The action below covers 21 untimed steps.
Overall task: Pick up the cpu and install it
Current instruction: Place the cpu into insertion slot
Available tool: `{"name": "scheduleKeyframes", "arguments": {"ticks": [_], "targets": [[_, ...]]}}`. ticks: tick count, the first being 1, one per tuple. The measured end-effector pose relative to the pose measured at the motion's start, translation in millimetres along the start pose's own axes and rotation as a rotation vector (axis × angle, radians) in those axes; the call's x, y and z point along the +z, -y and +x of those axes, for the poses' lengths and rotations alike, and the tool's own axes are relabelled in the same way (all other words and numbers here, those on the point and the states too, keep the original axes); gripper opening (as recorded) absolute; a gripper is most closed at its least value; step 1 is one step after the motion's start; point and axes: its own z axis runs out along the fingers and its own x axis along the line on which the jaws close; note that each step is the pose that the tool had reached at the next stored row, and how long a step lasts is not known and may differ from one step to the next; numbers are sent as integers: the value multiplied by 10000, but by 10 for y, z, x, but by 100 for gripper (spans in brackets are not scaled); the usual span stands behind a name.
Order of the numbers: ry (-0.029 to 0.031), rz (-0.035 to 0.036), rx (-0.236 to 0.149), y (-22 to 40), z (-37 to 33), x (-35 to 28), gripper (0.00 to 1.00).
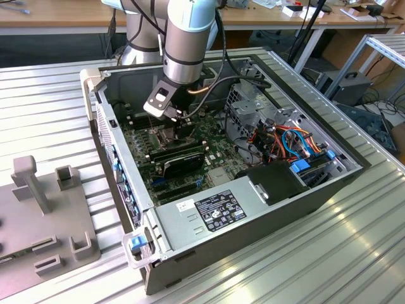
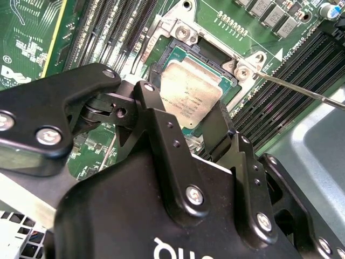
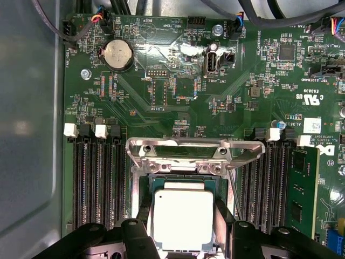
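Item under inspection: the cpu [image 2: 190, 91] [image 3: 183, 216], a small flat square chip with a dull silver-grey metal top. In both wrist views it lies squarely over the dark square socket [image 2: 207, 54] [image 3: 143, 186]. Whether it is fully seated in the socket or held just clear of it cannot be told.

The black two-fingered gripper [image 2: 186, 116] [image 3: 183, 226] [image 1: 173, 123] is about half open. Its fingers [image 2: 156, 116] [image 3: 225, 216] stand against two opposite edges of the cpu and clasp it between them.

The socket's bright steel load frame [image 3: 188, 148] [image 2: 178, 29] is swung open and stands up at one side of the socket. A thin steel lever rod [image 2: 302, 89] [image 3: 233, 189] runs just beside the socket.

Long black memory slots [image 3: 97, 178] [image 2: 108, 27] flank the socket on two sides. All of this sits on the green motherboard [image 3: 161, 70] [image 1: 142, 136]. A round silver coin cell [image 3: 117, 54] lies on the board well apart from the socket, beyond the open frame.

In the exterior view the arm reaches down over the socket area inside an open grey metal computer case [image 1: 266, 215]. The case lies on its side on a ribbed aluminium table [image 1: 304, 266].
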Motion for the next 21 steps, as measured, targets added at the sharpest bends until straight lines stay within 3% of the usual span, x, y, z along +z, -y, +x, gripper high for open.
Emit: {"name": "scheduleKeyframes", "arguments": {"ticks": [21], "targets": [[3, 3, 168, -1, 0, 18, 55]]}}
